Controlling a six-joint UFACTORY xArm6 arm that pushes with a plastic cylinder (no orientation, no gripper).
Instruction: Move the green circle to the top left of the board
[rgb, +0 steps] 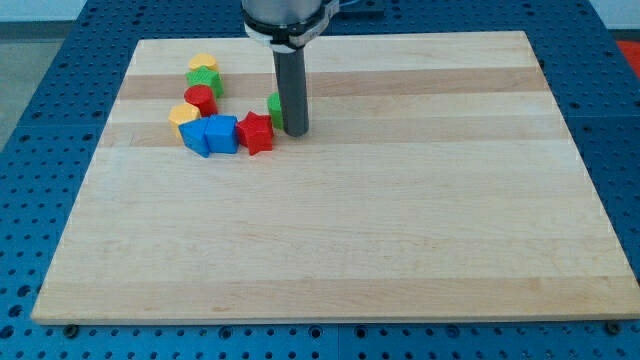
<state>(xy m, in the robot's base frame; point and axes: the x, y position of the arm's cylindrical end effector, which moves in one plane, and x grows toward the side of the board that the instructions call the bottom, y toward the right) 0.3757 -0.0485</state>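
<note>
1. My tip (296, 131) rests on the board (400, 230), at the end of a straight dark rod that comes down from the view's top. It has no jaws; it grasps nothing and only presses sideways against things.
2. The green circle (273, 109) sits just to the view's left of the rod, touching it or nearly so. The rod hides its right part, so only a sliver of green shows. It lies in the upper half of the board, left of centre.
3. The red star (256, 131) lies just left of my tip and below the green circle, close to both.
4. Left of the star, touching it, are two blue blocks: a blue cube (222, 133) and, beside it, a second blue block (196, 138) whose shape I cannot make out.
5. Above the second blue block sits a yellow block (183, 115), at the left edge of the cluster.
6. Just up and right of it is a red block (200, 99), roughly round-topped; its exact shape is unclear.
7. Above that is a green block (206, 81), and a yellow block at the top (203, 64), nearest the board's top-left area.
8. The board rests on a blue perforated table (60, 90).
</note>
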